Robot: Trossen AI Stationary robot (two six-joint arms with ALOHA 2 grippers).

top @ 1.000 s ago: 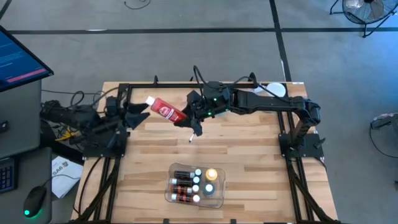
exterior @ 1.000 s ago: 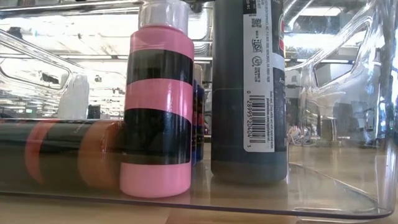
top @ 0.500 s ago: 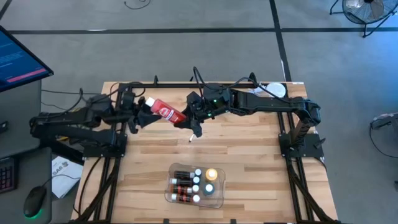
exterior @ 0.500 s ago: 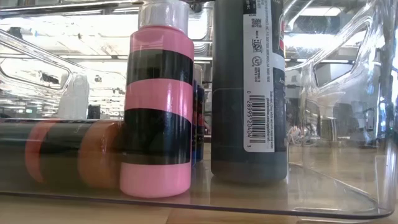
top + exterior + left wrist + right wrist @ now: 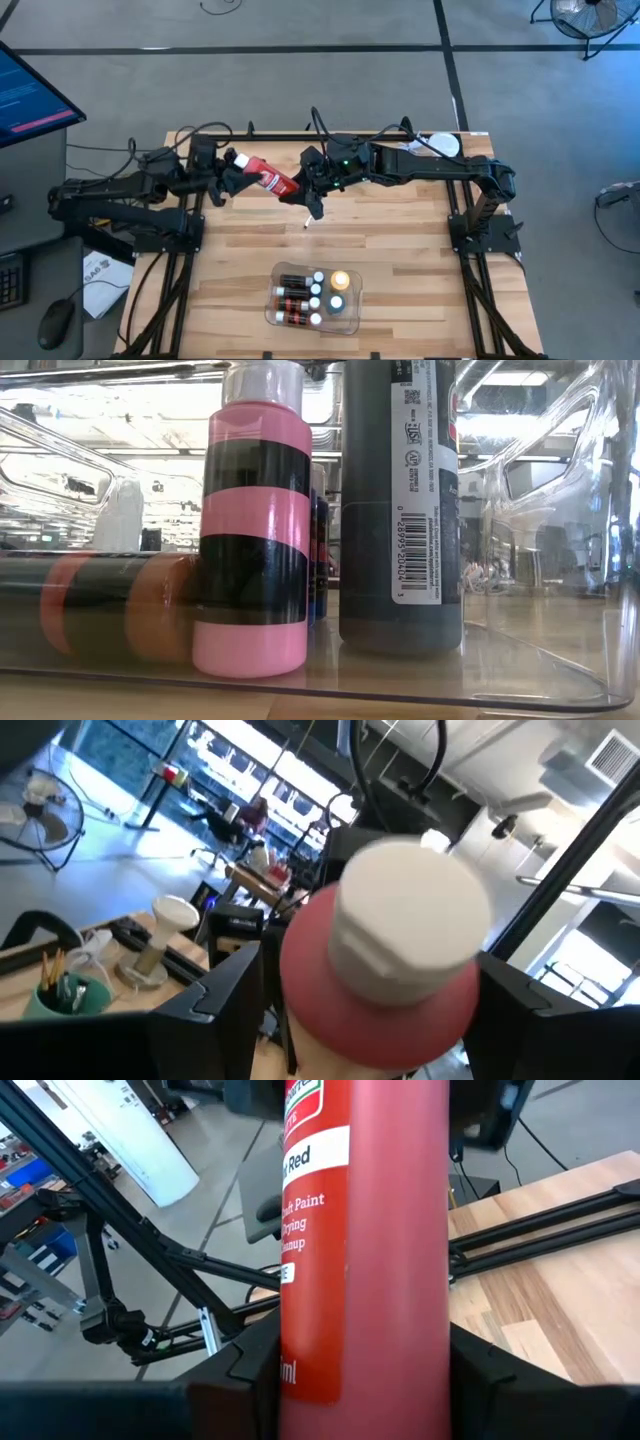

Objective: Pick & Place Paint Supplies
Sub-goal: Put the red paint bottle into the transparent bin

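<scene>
The red paint bottle (image 5: pixel 268 178) is being held in the air above the far part of the bench (image 5: pixel 400 260), well apart from the clear tray (image 5: pixel 352 322) that is standing near the front edge. Its white cap (image 5: pixel 241 161) is pointing away from the tray side, toward the left arm. The right hand (image 5: pixel 312 185) is gripping the bottle at its bottom end; in the right wrist view the red body (image 5: pixel 365 1230) is filling the space between the two dark fingers (image 5: pixel 250 1365), so this hand is clamped on the bottle.

The left hand (image 5: pixel 228 178) is sitting at the cap end. In the left wrist view the cap (image 5: pixel 410 915) is standing between the two fingers (image 5: pixel 215 1000), which are spread wide on both sides of the bottle. Whether they are already pressing on it I cannot tell; they seem to be apart around it, not closed.

So the step in hand looks like a handover of the bottle from the right arm to the left one. I judge that the next move is calling for the left hand to close firmly on the neck before the right hand lets go, otherwise the bottle may be dropping to the bench. After that, the bottle should be carried toward the tray, where other small bottles (image 5: pixel 300 297) are already lying and standing.
</scene>
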